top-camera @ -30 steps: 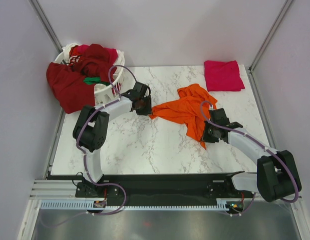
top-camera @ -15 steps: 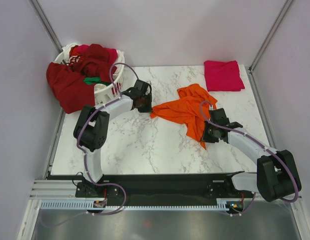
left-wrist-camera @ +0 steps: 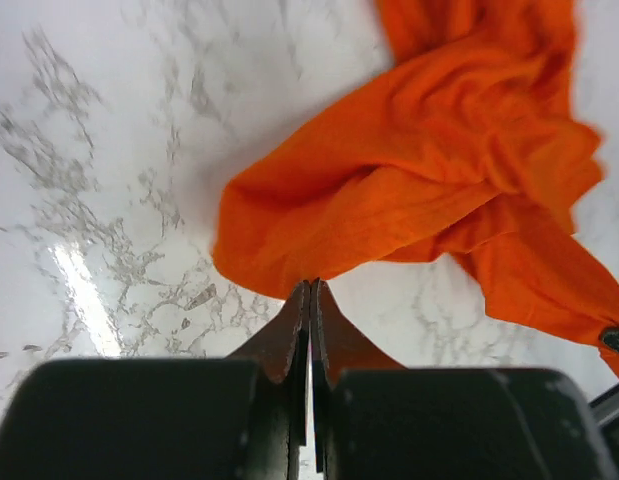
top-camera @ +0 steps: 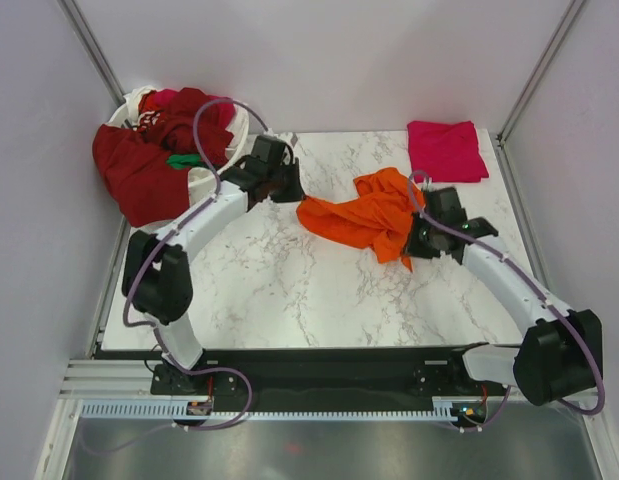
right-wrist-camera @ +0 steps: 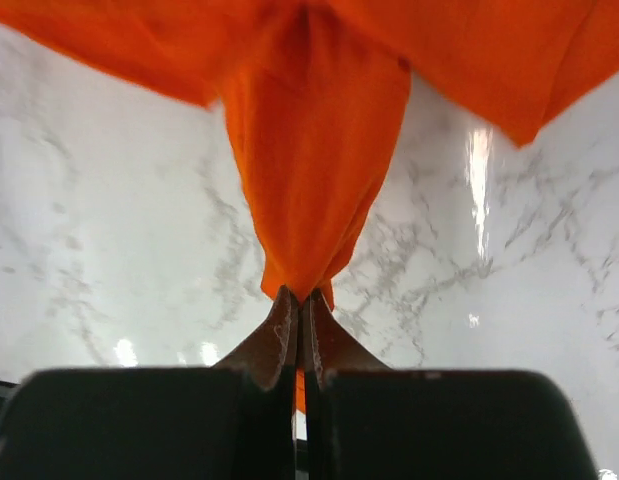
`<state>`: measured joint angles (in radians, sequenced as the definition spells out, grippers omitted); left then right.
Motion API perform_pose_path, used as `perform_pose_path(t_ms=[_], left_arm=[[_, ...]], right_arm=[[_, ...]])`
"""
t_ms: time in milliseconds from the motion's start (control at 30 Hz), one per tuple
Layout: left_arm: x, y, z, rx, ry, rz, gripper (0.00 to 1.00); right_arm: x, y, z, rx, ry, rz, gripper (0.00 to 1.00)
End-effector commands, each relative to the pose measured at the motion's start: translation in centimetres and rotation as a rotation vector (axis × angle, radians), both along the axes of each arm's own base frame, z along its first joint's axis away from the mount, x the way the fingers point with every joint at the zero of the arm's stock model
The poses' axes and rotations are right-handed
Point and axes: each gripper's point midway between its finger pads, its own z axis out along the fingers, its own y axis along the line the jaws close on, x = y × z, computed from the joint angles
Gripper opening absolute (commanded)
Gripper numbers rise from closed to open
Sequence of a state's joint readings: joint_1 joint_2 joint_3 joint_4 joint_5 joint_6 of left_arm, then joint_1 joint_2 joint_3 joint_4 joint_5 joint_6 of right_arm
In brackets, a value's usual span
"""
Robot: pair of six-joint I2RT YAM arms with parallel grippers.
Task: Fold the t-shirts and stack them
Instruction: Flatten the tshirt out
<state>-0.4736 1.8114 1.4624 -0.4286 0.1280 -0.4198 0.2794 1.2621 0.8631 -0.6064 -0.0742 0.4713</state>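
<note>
Orange t-shirt (top-camera: 364, 215) bunched; left gripper (left-wrist-camera: 310, 292) and right gripper (right-wrist-camera: 295, 297) both pinching its edges. Best: spread apart evenly, hold cloth taut, lay flat.

White links (top-camera: 214, 212), black joints (top-camera: 554, 365), purple cables (top-camera: 197, 128); left pincer (left-wrist-camera: 309, 290) and right pincer (right-wrist-camera: 297, 295) are black.

matt orange cloth t-shirt (top-camera: 364, 215) on glossy white marble-look table (top-camera: 279, 290)

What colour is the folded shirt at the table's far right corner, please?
The folded shirt is magenta-pink; top view.
</note>
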Motion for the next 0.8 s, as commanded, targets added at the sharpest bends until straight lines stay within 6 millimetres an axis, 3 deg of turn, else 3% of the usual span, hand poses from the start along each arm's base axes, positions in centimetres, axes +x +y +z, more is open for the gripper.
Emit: perform_pose_path(t_ms=[0,33,67,133,167,200,233,267,300,333,367,433,467,600,767], left_arm=[[-0.7,1.5,17.8,-0.118,-0.356,0.029,0.02],[-1.2,2.1,21.9,-0.145,-0.433,0.04,0.02],[-2.1,2.8,23.7,-0.144,-0.455,0.05,0.02],[-4.5,4.9,30.9,-0.188,-0.595,0.087,0.02],[-5.3,6.0,32.2,-0.181,-0.612,0.115,0.02],[-6.2,7.1,33.9,-0.179,-0.642,0.148,0.02],[-7.9,8.3,37.7,-0.211,-0.717,0.167,0.02],[-8.9,9.0,39.1,-0.218,-0.742,0.178,0.02],[-9.8,9.9,39.6,-0.202,-0.743,0.196,0.02],[-11.6,11.2,42.2,-0.233,-0.8,0.217,0.02],[-12.5,12.0,42.9,-0.236,-0.815,0.233,0.02],[-14.4,13.7,44.6,-0.259,-0.857,0.28,0.02],[-16.0,14.7,45.6,-0.28,-0.889,0.297,0.02],[-19.2,17.2,47.5,-0.313,-0.954,0.346,0.02],[-21.7,17.8,47.7,-0.345,-0.968,0.323,0.02]], right_arm=[[4.0,-0.5,12.7,0.041,-0.273,-0.018,0.0],[4.5,-1.6,14.9,0.043,-0.307,-0.05,0.0],[5.4,-1.9,20.1,0.064,-0.415,-0.062,0.0],[5.1,-3.2,23.5,0.038,-0.444,-0.108,0.0],[4.9,-3.4,27.7,0.063,-0.533,-0.124,0.0],[4.6,-3.8,29.4,0.079,-0.569,-0.138,0.0],[4.2,-4.5,31.4,0.092,-0.614,-0.169,0.0],[3.4,-5.2,35.5,0.1,-0.713,-0.195,0.0],[3.2,-5.9,36.5,0.086,-0.72,-0.219,0.0],[3.1,-7.6,37.9,0.039,-0.753,-0.286,0.0],[1.6,-8.4,42.0,0.039,-0.854,-0.319,0.0],[1.3,-9.9,43.4,-0.007,-0.874,-0.385,0.0],[0.2,-10.5,45.6,-0.007,-0.936,-0.415,0.0],[-1.3,-12.3,47.4,-0.048,-0.995,-0.501,0.0],[-3.7,-13.2,48.2,-0.099,-1.058,-0.495,0.0]])
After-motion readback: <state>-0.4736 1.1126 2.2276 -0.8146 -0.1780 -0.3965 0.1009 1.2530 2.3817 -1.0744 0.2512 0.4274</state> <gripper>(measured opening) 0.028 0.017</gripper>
